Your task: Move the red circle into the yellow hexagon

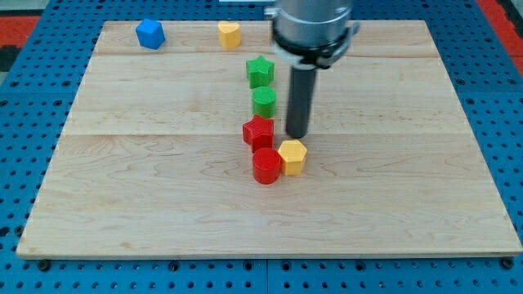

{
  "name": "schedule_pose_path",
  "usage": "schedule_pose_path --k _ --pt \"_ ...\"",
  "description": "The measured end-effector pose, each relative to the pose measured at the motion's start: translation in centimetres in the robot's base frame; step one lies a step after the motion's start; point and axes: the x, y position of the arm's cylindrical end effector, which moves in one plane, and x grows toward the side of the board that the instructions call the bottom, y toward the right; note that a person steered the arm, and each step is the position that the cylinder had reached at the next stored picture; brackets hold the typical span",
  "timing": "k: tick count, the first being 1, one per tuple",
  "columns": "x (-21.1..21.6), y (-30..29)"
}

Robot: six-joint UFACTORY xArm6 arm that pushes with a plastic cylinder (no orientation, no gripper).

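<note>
The red circle (266, 166) sits near the middle of the wooden board (147, 188), touching the yellow hexagon (292, 157) on its right. My tip (297, 135) stands just behind the yellow hexagon and to the right of the red star (258, 131), apart from the red circle. The rod rises from the tip to the arm's dark body at the view's top.
A red star lies right above the red circle. A green circle (264, 102) and a green star (260, 71) line up above that. A blue block (150, 34) and a yellow block (230, 35) sit near the board's top edge.
</note>
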Motion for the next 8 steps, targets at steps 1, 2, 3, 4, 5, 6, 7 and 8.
schedule_pose_path --k 1,2,3,4,5,6,7,8 --pt "3.9 0.7" --pt "5.1 2.3" --pt "8.4 4.9" --pt "8.7 -2.0" --pt "11.3 -5.5" --pt "13.3 1.4" --pt "12.3 10.7" --pt "12.3 8.3"
